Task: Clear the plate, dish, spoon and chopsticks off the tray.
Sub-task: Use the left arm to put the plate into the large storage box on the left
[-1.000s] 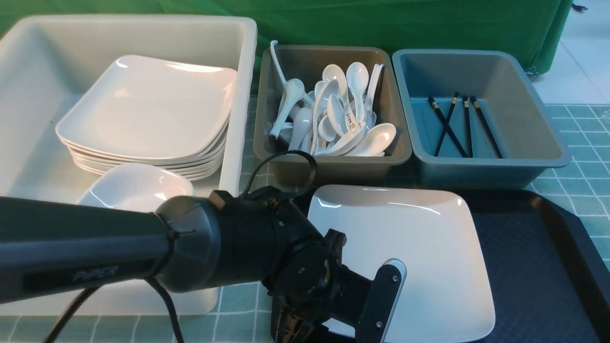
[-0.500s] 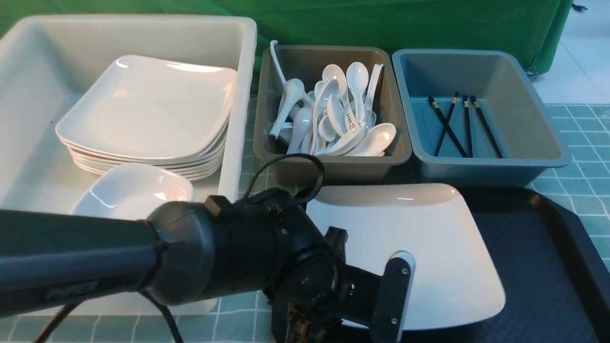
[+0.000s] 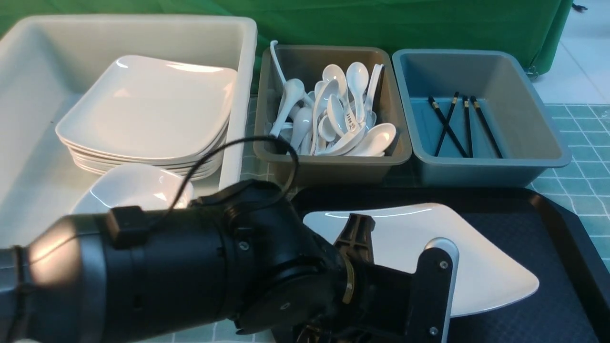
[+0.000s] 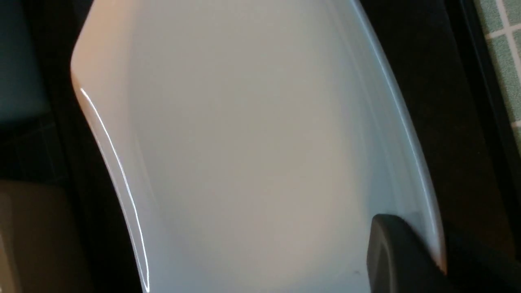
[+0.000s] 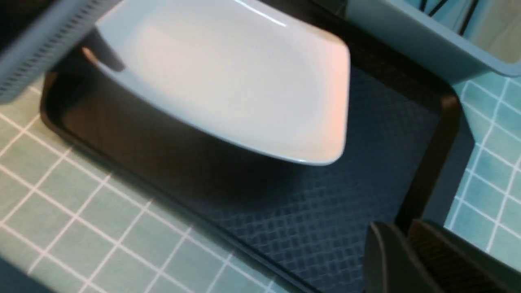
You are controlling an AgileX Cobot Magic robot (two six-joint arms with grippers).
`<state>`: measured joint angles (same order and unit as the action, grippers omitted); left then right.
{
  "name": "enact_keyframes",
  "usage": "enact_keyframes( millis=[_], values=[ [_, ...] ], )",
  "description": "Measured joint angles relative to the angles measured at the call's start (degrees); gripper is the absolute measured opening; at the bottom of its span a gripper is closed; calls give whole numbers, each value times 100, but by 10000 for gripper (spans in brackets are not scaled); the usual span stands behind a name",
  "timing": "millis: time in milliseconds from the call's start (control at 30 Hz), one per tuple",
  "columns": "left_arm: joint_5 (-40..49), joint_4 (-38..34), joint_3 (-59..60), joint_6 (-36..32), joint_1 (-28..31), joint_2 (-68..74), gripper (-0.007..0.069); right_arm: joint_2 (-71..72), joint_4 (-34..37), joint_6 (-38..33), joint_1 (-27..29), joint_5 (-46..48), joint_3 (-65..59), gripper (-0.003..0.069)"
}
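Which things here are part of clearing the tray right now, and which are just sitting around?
In play: plate, held tilted above the tray by left gripper; white tub, probably its destination.
Sitting untouched: stacked plates, small dish, grey tub of spoons, blue tub of chopsticks.

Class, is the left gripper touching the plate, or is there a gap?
Touching. The left wrist view shows the left gripper clamped on the plate at its rim.

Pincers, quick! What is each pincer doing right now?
Left pincer: closed, holding the plate by its rim.
Right pincer: cannot tell if open or closed; nothing seen in it.
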<state>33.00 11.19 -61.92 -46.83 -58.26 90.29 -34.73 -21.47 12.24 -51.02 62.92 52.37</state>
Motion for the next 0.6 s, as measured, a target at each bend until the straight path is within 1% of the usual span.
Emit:
enact_keyframes(
  millis=[200, 467, 600],
  values=[
    [41, -66, 11, 241, 0, -710, 22, 0, -205, 53, 0, -6, 0, 127],
    [69, -107, 54, 283, 0, -1319, 28, 0, -301, 75, 0, -48, 0, 134],
    [-20, -112, 54, 335, 0, -1666, 28, 0, -390, 207, 0, -104, 0, 139]
  ],
)
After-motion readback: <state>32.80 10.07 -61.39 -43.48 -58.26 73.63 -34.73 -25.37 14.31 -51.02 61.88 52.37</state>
